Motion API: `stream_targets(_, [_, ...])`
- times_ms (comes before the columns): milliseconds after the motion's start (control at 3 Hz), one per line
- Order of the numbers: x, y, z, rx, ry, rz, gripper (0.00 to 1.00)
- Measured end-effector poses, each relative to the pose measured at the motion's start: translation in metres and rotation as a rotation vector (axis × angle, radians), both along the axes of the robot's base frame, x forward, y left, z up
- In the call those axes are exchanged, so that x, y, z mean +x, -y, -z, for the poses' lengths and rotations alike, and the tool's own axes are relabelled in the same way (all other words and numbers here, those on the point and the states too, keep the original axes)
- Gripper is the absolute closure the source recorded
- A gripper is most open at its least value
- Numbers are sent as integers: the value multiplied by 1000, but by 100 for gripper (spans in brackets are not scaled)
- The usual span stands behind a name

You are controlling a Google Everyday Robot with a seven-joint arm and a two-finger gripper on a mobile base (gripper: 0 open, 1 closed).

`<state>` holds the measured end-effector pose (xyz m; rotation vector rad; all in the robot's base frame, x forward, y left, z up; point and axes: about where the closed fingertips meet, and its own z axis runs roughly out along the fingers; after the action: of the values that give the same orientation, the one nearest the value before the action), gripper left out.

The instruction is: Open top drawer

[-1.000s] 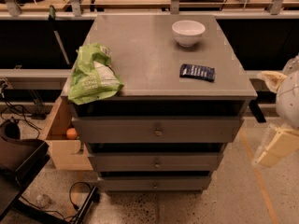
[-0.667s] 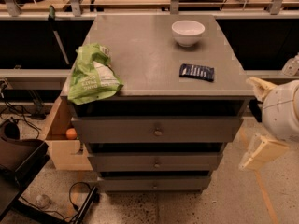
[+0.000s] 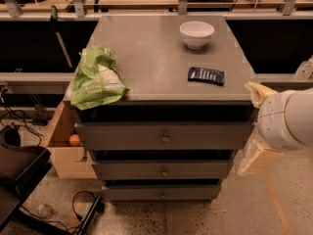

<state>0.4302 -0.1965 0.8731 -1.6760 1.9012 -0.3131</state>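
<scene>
The top drawer (image 3: 205, 136) is the uppermost and tallest of three grey drawers in the cabinet; its flat front is pushed in, with a small round knob (image 3: 165, 139) at centre. My gripper (image 3: 254, 126) is at the cabinet's right side, level with the top drawer and just off its right end. Its two cream fingers (image 3: 257, 94) are spread apart, one high and one low, and hold nothing. The white rounded wrist behind them fills the right edge of the view.
Two narrower grey drawers (image 3: 195, 170) sit below. The cabinet top (image 3: 156, 62) carries a green chip bag (image 3: 98, 80), a white bowl (image 3: 196, 33) and a dark blue packet (image 3: 206, 75). A pale wooden box drawer (image 3: 63, 155) holding an orange ball (image 3: 74, 140) stands open at left. Cables lie on the floor.
My gripper has moved left from the right edge of the view toward the cabinet's right side. The drawers and the things on top have not moved.
</scene>
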Motion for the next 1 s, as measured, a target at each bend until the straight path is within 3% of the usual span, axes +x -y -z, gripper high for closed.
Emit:
stream_targets(333, [-1,-15,25,-53,-28,-7,0])
stream_targets(667, [-2,-44,82,-137,-61,-29,0])
stream_targets(1000, [0,-63,126,-182,-46,-85,0])
